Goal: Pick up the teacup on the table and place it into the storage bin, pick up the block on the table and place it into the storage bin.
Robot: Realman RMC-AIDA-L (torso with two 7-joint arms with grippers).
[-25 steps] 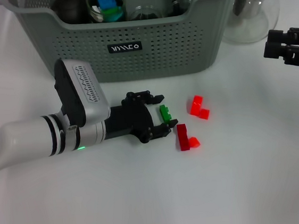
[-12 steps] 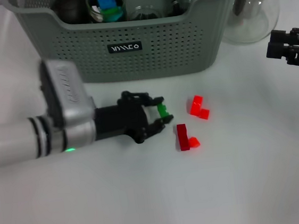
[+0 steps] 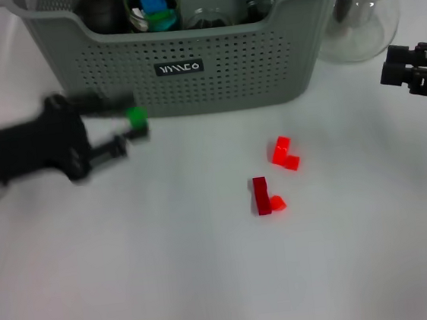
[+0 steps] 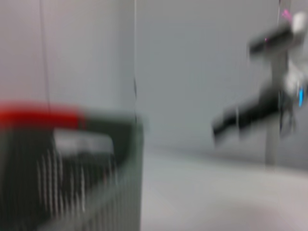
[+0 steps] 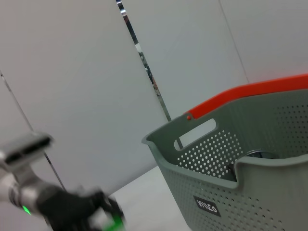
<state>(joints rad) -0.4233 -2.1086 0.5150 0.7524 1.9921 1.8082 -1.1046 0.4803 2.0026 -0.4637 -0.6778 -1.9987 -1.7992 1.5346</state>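
Carrying a small green block (image 3: 137,117) between its fingers, the left gripper (image 3: 123,131) hangs in the air just in front of the storage bin (image 3: 212,76), off toward the bin's left front corner and below its rim. The jaws sit narrow, closed onto the block from two sides, with the green piece poking out at the tips. The right wrist view catches the same pairing low in its corner, the green block a bright smear at the gripper's end. From these views I cannot tell how deep the block sits in the grip.

That block looks like hard plastic: light, rigid, a touch slick, so a firm pinch across two flat faces is the sensible hold, and a shallow one could let it twist out. Nothing fragile about it, though.

Inside the bin, dark rounded items and a glass holding blue and green pieces are already lying there. Four red blocks (image 3: 269,177) wait on the white table (image 3: 211,282), near each other and well apart from the bin. The right gripper (image 3: 403,75) is parked out to the right, beside the clear glass pitcher (image 3: 358,7), nothing held, its opening unreadable.
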